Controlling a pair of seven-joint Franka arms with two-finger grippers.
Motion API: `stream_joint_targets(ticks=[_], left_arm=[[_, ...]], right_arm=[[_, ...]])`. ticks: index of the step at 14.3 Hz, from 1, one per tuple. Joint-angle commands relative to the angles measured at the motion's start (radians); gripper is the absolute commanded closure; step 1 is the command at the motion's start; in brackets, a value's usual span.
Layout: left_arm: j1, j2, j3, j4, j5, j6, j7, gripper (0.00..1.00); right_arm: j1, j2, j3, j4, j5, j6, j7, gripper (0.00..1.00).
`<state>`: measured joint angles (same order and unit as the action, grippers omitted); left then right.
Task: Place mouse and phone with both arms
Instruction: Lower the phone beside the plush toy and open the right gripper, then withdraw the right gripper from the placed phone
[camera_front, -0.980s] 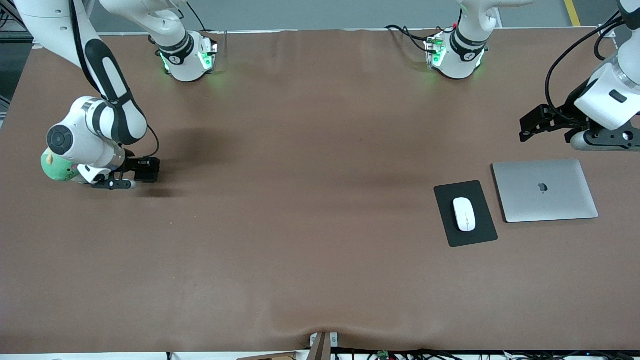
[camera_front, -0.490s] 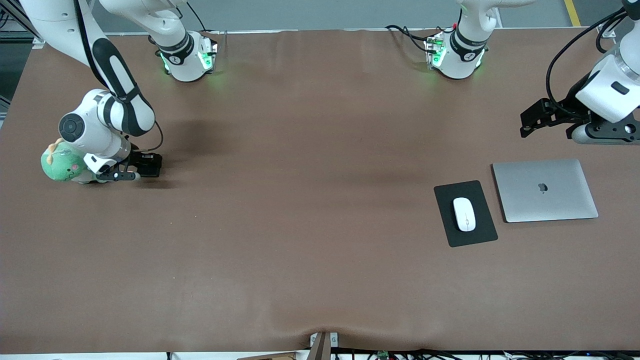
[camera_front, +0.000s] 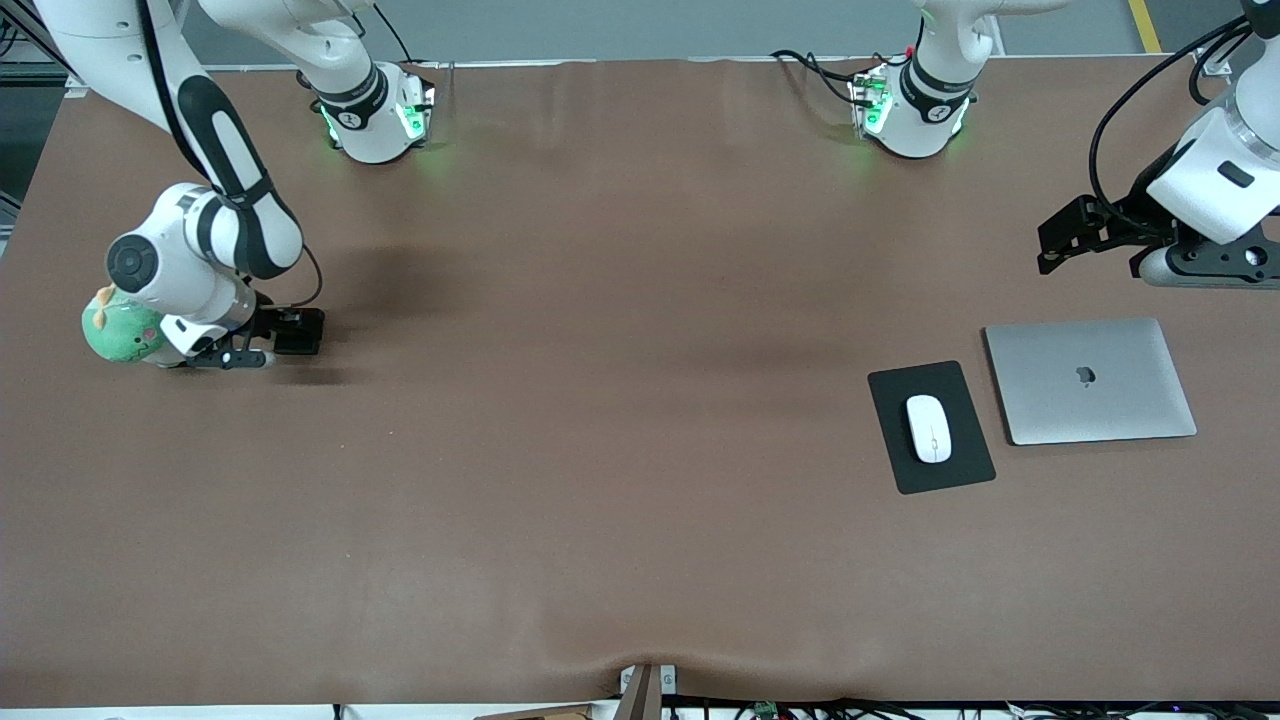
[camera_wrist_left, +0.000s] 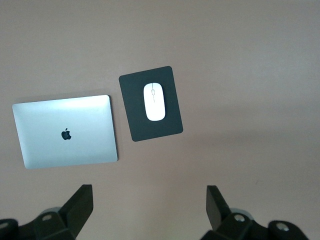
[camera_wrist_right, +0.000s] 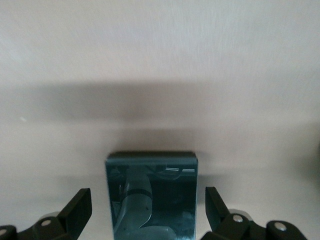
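While the left tool (camera_front: 1060, 238) hangs open and empty over bare bench (camera_front: 620, 420) near the MacBook (camera_front: 1090, 380), mouse (camera_front: 928, 428) sits on its pad (camera_front: 930, 470). Right tool (camera_wrist_right: 148, 210) open, straddling phone (camera_wrist_right: 151, 200); keep it open, then back away.

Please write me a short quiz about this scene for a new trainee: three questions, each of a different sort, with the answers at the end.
1. True or false: the mouse lies on the black mouse pad.
2. What sits between the fingers of the right tool? A) the phone B) the mouse C) nothing
3. The left tool hangs over the table near the laptop. Is it open or shut?

Key: 1 true; 2 A, with its fingers apart from the phone; 3 open.
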<state>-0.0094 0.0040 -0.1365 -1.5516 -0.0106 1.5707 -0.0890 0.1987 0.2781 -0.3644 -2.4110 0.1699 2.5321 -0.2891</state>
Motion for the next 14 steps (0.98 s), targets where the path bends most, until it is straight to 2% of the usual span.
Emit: stream_joint_targets(ticks=[1,5,7,10,12,14], left_arm=[[0.006,-0.013,-0.005,0.005,0.011,-0.015,-0.011,0.0],[0.009,-0.015,0.003,0.005,0.009,-0.017,-0.012,0.0],[0.009,-0.013,0.005,0.007,0.012,-0.017,-0.009,0.0],[0.008,-0.004,0.005,0.03,0.017,-0.017,-0.011,0.0],[0.009,-0.001,0.005,0.034,0.017,-0.017,-0.009,0.0],[0.009,0.001,0.006,0.042,0.017,-0.017,-0.011,0.0]], right_arm=[[-0.008,-0.004,0.005,0.105,-0.01,-0.072,-0.001,0.0],[-0.013,0.016,0.016,0.237,-0.009,-0.116,-0.002,0.0],[-0.019,0.035,0.059,0.335,-0.009,-0.197,-0.002,0.0],[-0.042,0.042,0.12,0.458,-0.009,-0.24,-0.004,0.0],[-0.054,0.076,0.128,0.594,-0.009,-0.376,-0.005,0.0],[-0.096,0.125,0.159,0.789,-0.009,-0.555,-0.004,0.0]])
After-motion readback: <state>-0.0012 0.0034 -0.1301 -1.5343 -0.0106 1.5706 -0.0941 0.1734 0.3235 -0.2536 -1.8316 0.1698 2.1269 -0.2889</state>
